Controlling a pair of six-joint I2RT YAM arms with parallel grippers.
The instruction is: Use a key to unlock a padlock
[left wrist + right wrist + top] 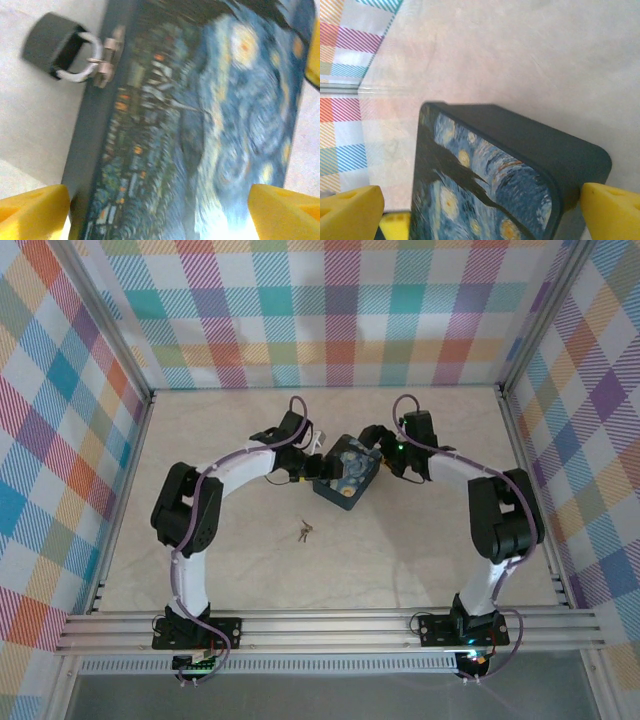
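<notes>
Nearest the arm bases, the key (305, 532) lies loose on the bare surface (400, 560), well apart from both hands and untouched; its long axis runs roughly near-to-far in the top view, but it is too small to tell which end is the blade. Farther out, the blue tin (347, 476) sits between the 2 hands. The left hand (160, 214) is spread wide with the tin between its fingers, though I cannot tell whether they press on it. The padlock (52, 45) hangs at the tin's side, its shackle shut and looped through the hasp (106, 60), so nothing of the unlocking looks done: the key remains to be picked up, inserted and turned. The padlock's long axis points across at the tin's wall, body outward, so its keyhole end probably faces away. The right hand (480, 210) is wide, 1 finger (612, 205) against the tin's corner, the other clear of it.
</notes>
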